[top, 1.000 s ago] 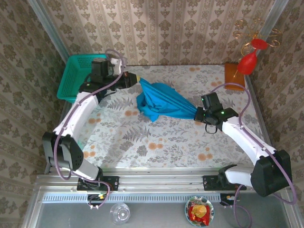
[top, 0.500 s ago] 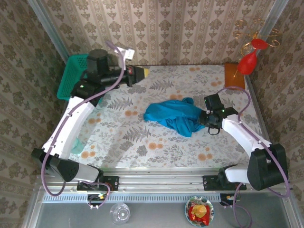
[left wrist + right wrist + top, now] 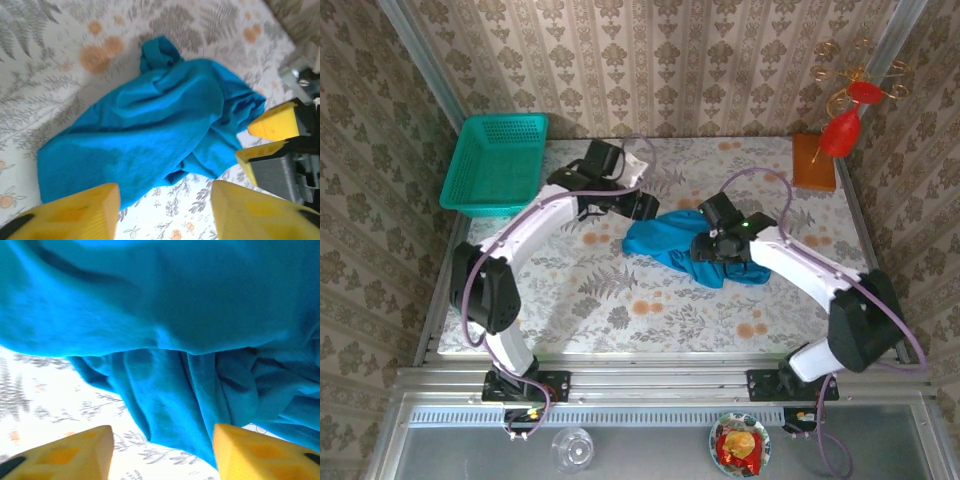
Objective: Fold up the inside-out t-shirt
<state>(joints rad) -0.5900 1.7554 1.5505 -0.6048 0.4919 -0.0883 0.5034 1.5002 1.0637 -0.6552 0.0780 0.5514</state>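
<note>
The inside-out t-shirt (image 3: 672,246) lies in a crumpled bright blue heap mid-table, bunched into folds. My left gripper (image 3: 646,208) hovers at its far-left edge, jaws open with bare tablecloth between them. In the left wrist view the t-shirt (image 3: 150,125) spreads just beyond that gripper (image 3: 165,215), and the right gripper's yellow fingers (image 3: 272,125) sit at the shirt's far end. My right gripper (image 3: 710,248) is over the heap's right part. From the right wrist view the t-shirt (image 3: 180,340) hangs in pleats ahead of the open gripper (image 3: 162,455), which grips nothing.
A teal mesh basket (image 3: 498,160) stands at the back left corner. An orange-brown block (image 3: 813,162) and a red ornament (image 3: 845,125) are at the back right. The floral tablecloth (image 3: 620,300) is bare toward the near edge.
The shirt was stretched between both shut grippers. Both have let go, it has dropped into a heap, and both arms have swung in close to it.
</note>
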